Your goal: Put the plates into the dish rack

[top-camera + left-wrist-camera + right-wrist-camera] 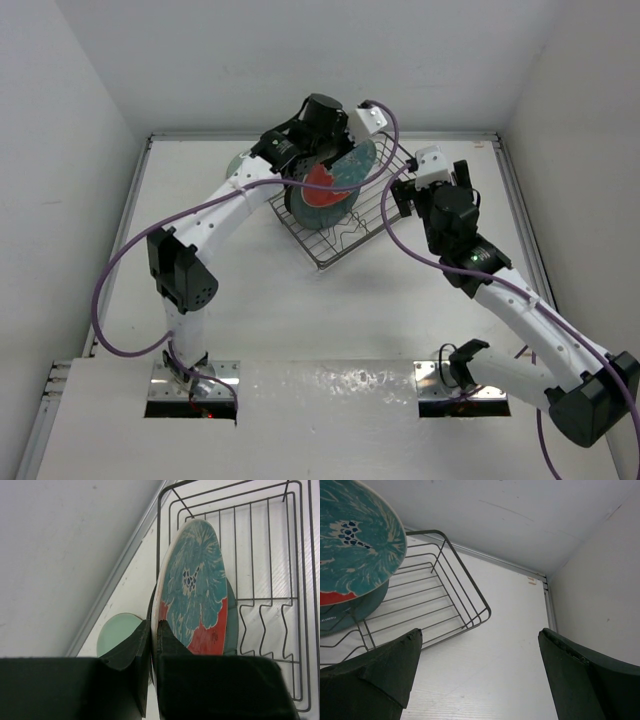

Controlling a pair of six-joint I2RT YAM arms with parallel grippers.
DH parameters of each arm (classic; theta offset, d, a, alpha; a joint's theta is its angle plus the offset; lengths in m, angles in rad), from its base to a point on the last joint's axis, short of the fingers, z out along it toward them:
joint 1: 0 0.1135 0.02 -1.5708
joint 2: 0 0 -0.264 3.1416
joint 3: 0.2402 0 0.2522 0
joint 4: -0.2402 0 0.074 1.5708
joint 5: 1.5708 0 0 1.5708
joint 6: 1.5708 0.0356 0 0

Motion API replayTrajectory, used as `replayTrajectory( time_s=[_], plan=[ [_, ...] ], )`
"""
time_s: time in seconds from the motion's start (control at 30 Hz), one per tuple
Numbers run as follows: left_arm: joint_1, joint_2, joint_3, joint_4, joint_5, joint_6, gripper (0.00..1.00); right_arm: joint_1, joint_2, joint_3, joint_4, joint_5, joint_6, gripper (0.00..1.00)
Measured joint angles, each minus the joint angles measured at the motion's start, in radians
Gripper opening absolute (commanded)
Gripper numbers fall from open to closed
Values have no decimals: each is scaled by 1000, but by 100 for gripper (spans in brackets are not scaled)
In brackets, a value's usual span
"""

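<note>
The left gripper [154,629] is clamped tight on the rim of the red-and-teal plate [195,585], one finger on each face. It holds the plate on edge over the dish rack [265,555], at the end of the rack nearest the left arm. Whether the plate's lower edge rests on the rack's wires is hidden from every view.

Inside the rack, just behind that plate, stands the dark teal plate [231,630] (only a sliver shows past the patterned face). The two are so close that a gap cannot be made out.

The pale mint plate [117,632] lies flat on the table outside the rack, off its left side.

The right gripper [479,636] hangs off the rack's right side, jaws spread wide with nothing between them – clear of the wires – and the rack's wavy dividers nearest it stand bare
</note>
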Motion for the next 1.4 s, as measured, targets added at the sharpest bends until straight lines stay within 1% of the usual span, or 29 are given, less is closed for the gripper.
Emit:
replayTrajectory(
  time_s=[0.23,0.4,0.5,0.7,0.83,0.87,0.9,0.93,1.0,1.03,1.07,1.1,1.2,1.23,1.3,1.33,1.4],
  plan=[
    [0,-1,-105,37,-9,4,0,0,2,0,0,0,-11,97],
    [-2,-1,-142,21,-2,-5,0,0,5,0,0,1,-14,97],
    [-2,-2,-172,51,1,-12,0,0,7,0,0,0,-15,97],
    [13,-3,-252,87,60,-50,0,0,7,0,0,2,-25,98],
    [41,-3,-254,93,97,-77,0,0,7,0,0,3,-31,98],
    [44,-3,-254,92,101,-82,2,0,7,0,0,3,-33,98],
    [48,-3,-254,91,104,-84,6,0,7,0,0,3,-33,98],
    [50,-3,-254,91,107,-86,19,0,7,0,0,2,-34,98],
    [50,-3,-245,84,111,-85,36,0,8,0,0,2,-33,98],
    [50,-3,-228,82,113,-88,50,0,10,0,0,2,-33,98],
    [50,-3,-208,82,116,-88,57,0,12,0,0,1,-33,98],
    [50,-3,-179,81,119,-95,60,0,15,0,0,0,-33,98],
    [50,-3,-82,81,122,-113,62,0,31,0,0,-6,-33,98],
    [50,-3,-43,80,120,-120,69,0,38,1,0,-8,-33,98],
    [50,-5,26,82,97,-136,71,0,55,5,0,-10,-32,98],
    [50,-5,60,89,71,-146,76,0,64,10,-1,-14,-33,98],
    [55,-11,106,112,13,-167,80,0,84,23,-3,-21,-32,98]
  ],
)
